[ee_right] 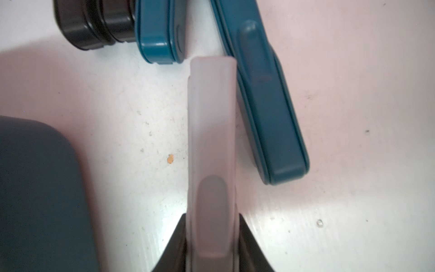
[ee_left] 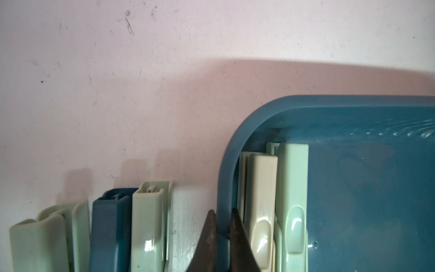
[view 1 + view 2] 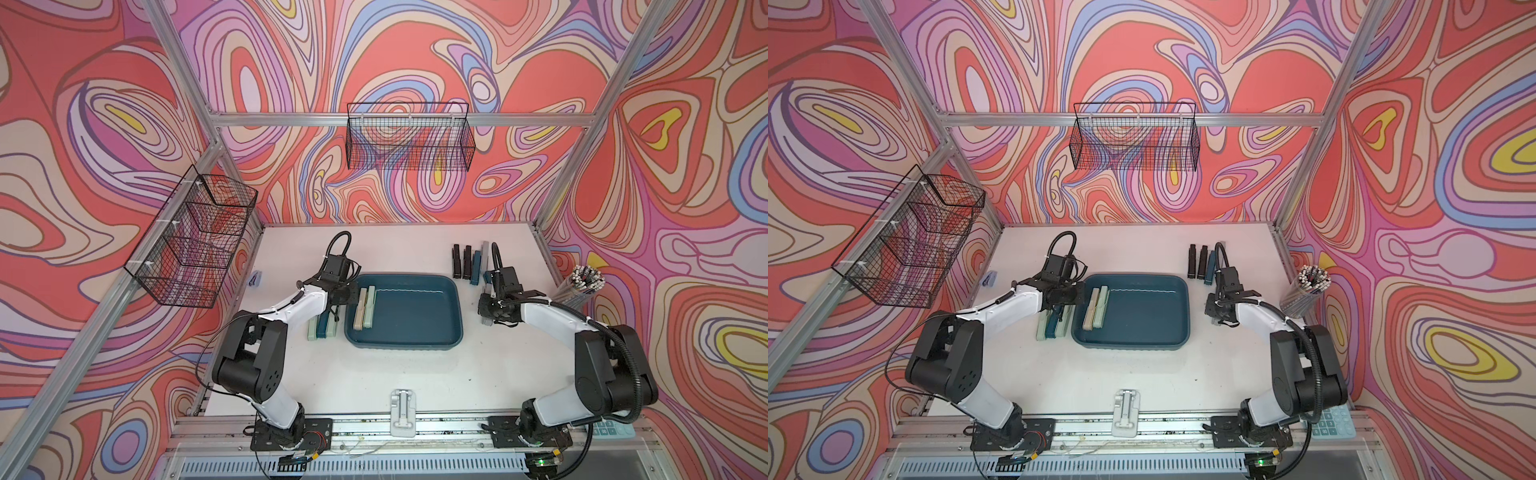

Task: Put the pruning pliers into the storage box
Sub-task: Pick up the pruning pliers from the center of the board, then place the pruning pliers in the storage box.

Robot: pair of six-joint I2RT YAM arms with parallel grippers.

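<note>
White scuffed tabletop (image 3: 374, 374), swirl-patterned walls. Shallow dark teal plastic storage box (image 3: 415, 318) sits mid-table. Two pruning pliers, one cream (image 3: 360, 309) and one pale green (image 3: 369, 307), lie side by side inside against its left wall. Left gripper (image 2: 223, 226) is pinched tight on that wall's rim. Three more pliers (image 3: 322, 329), pale green and teal, lie just outside it. Right gripper (image 1: 211, 223) clamps a pale grey bar-shaped plier (image 1: 211, 131) right of the box, beside dark teal pliers (image 1: 270, 106) and black pliers (image 3: 457, 262).
</note>
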